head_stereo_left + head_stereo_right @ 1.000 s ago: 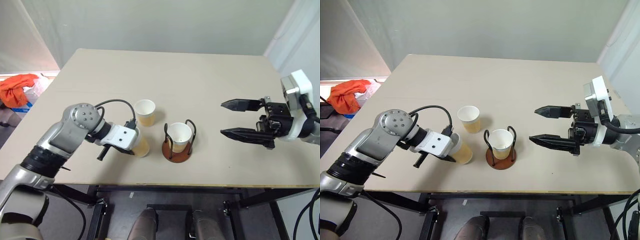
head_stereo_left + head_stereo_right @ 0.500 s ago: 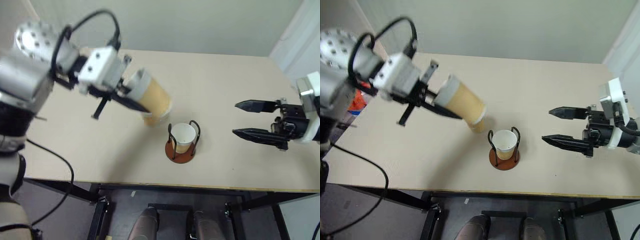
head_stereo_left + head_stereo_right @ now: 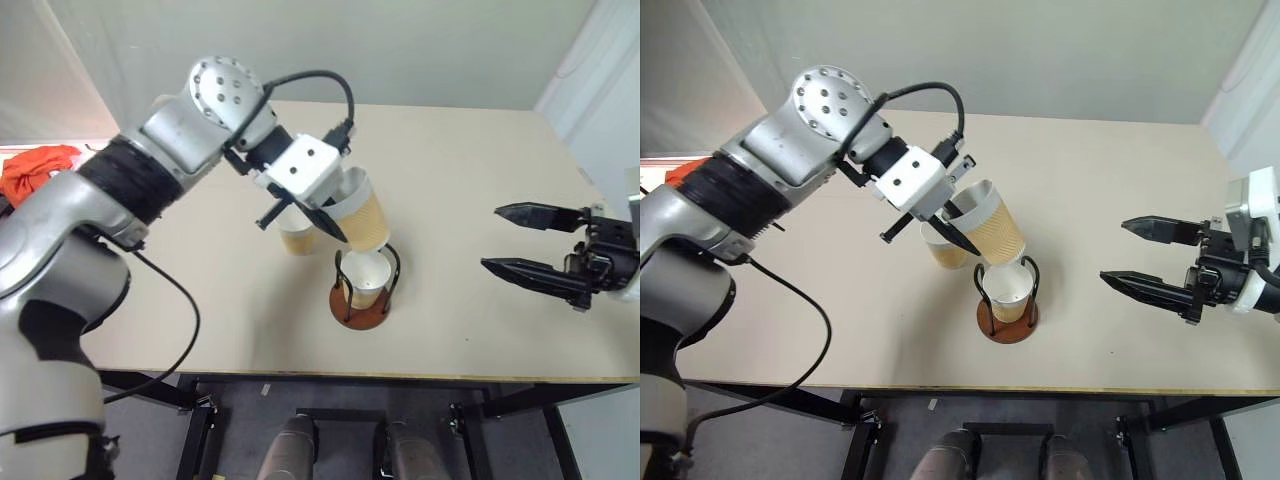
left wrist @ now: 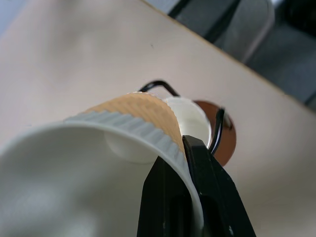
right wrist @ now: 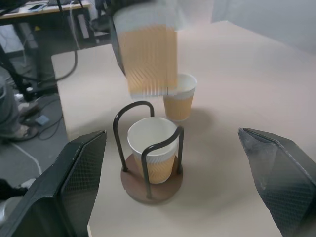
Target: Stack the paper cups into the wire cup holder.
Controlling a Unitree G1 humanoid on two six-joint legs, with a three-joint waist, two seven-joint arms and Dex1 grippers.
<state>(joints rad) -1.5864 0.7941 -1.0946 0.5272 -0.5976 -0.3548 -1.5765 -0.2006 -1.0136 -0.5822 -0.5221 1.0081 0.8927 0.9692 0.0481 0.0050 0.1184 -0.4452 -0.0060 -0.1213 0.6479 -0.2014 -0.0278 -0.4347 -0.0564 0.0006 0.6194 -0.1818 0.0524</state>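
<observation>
My left gripper (image 3: 965, 225) is shut on the rim of a tan paper cup (image 3: 358, 212), one finger inside and one outside. The cup hangs tilted, base down, just above the wire cup holder (image 3: 362, 305). A second paper cup (image 3: 1007, 290) stands upright inside the holder's two wire loops. The third cup (image 5: 178, 101) stands on the table just behind the holder, partly hidden by the held cup in the head views. In the left wrist view a black finger (image 4: 197, 187) pinches the white rim, with the holder's base (image 4: 226, 140) beyond. My right gripper (image 3: 492, 237) hovers open and empty to the holder's right.
The beige table (image 3: 480, 150) has its front edge just below the holder. An orange cloth (image 3: 35, 170) lies off the table's left side. Past the table's far side in the right wrist view are a desk and floor cables (image 5: 34, 113).
My left arm has lifted the cup off the table, swung it right and turned it base-down over the holder. The right gripper has drifted slightly right, still open.
</observation>
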